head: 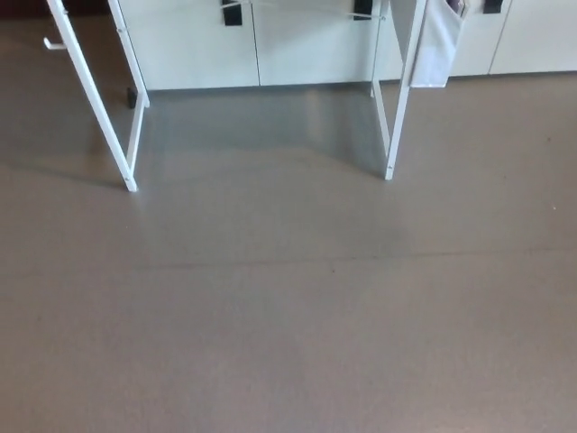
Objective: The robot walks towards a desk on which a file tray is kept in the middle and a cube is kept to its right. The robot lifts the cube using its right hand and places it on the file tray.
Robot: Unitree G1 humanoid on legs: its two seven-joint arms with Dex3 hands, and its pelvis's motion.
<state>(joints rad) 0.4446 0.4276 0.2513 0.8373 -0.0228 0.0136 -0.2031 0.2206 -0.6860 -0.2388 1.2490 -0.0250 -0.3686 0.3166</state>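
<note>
Floor [288,316] fills nearly all of my view, grey-brown and smooth, with a faint thin line [270,262] running across it from left to right about halfway up. Far ahead stands the desk [401,99]. Only its white metal legs show, because its top is cut off by the upper edge. The left legs [99,117] slant down and meet at a foot on the floor, and the right legs [389,144] do the same on the other side. The two feet are well apart, with bare floor between them. Farther off, behind the legs, runs a row of pale cabinets [198,50] with small black handles [233,13] near the upper edge. A white cloth or pouch [437,50] hangs just to the right of the right legs; I cannot tell which it is. Neither my left hand nor my right hand shows, so I cannot tell whether they are open or closed. The cube and the file tray do not show either.
</note>
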